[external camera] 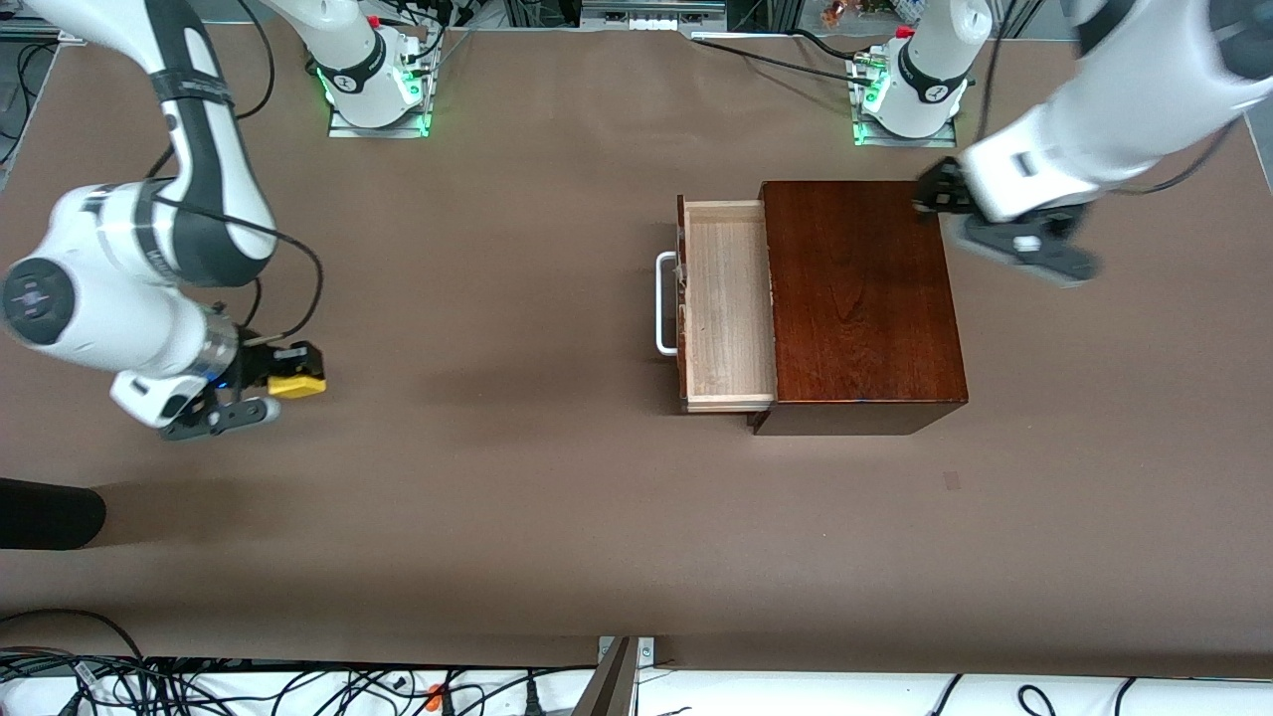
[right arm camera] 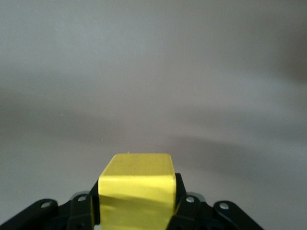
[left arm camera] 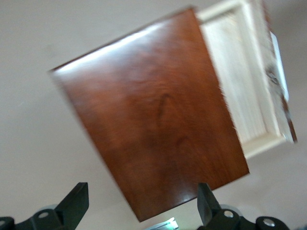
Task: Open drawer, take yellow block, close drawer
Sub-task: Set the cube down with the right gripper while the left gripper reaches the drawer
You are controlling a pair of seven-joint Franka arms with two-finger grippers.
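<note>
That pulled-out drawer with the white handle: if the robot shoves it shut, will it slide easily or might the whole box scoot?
The drawer looks empty and thin-walled, so it is probably light and should slide in readily. The box is solid-looking dark wood, likely heavy enough to stay put, though it might creep on the smooth table. The left gripper, open over the box's edge, could perhaps brace it.

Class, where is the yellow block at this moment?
The yellow block is clamped in the right gripper, up over bare table toward the right arm's end, well away from the open drawer.
</note>
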